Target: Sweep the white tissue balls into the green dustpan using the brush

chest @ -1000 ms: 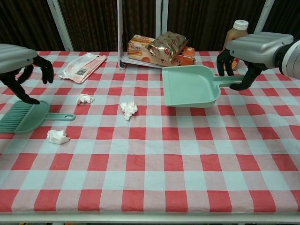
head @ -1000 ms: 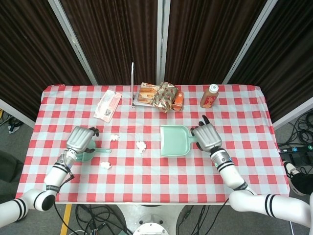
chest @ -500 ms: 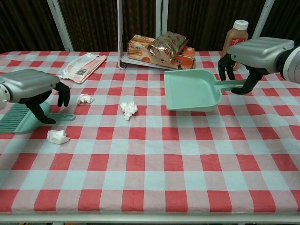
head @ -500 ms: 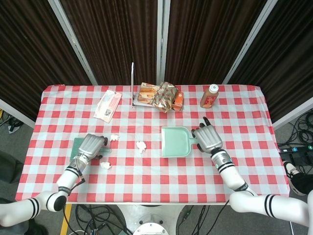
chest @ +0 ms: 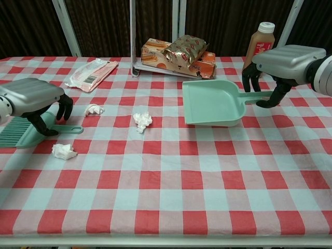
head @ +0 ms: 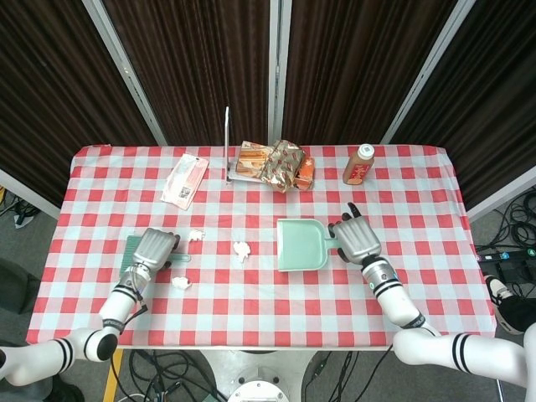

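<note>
Three tissue balls [chest: 141, 120] lay loose on the desk [chest: 171, 187] between our hands, so our right hand [chest: 282, 62] gripped the green dustpan [chest: 213, 102] by its handle, mouth facing them, while our left hand [chest: 32, 98] curled over the brush [chest: 26, 130], its grasp unclear.

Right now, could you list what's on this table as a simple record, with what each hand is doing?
left hand: over the brush, fingers around it
right hand: holds the dustpan by its handle
tissue balls: three, at, all outside the pan
back of table: snack packs, brown bottle, flat packet
</note>
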Robot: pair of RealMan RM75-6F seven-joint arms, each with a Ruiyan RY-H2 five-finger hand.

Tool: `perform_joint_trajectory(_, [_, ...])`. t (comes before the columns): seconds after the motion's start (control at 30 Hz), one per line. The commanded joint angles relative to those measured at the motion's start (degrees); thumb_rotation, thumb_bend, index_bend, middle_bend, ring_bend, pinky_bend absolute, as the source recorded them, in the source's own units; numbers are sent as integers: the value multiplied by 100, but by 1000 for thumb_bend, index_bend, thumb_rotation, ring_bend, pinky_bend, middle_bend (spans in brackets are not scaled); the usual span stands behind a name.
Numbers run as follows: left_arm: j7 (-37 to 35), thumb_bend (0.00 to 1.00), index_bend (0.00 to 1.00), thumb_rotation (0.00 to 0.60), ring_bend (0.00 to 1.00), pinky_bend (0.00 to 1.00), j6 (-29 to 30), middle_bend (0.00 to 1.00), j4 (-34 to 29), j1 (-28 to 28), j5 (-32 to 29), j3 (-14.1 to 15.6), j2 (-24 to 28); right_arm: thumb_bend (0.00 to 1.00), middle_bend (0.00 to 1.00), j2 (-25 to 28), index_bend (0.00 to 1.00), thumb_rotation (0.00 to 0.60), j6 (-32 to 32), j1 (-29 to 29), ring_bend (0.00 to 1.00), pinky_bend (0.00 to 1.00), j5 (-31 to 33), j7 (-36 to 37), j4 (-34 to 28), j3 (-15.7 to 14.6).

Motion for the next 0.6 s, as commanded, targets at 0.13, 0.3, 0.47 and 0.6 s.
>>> perform_joint_trajectory(0.13, [303, 232, 466, 600, 752, 866, -50, 474, 74, -109, -237, 39, -95, 386, 580, 0, 629, 600, 14, 14, 245, 76, 30, -3, 4, -17])
perform_joint_trajectory(0.3, [427, 234, 466, 600, 752, 866, -76, 474, 135, -140, -385, 80, -137, 386, 580, -1, 629, 600, 19, 25, 245, 76, 64, -6, 16, -34])
perform_joint_trajectory(0.47, [457, 248, 467, 600, 752, 865, -122, 475, 159, -166, -499, 114, -148, 386, 580, -59, 629, 600, 8, 39, 245, 77, 90, -12, 57, -69])
perform_joint_trajectory(0.6, [396, 274, 481, 600, 752, 866, -148, 482, 184, -191, -505, 129, -150, 386, 579, -149, 629, 600, 9, 40, 245, 76, 76, -7, 107, -109])
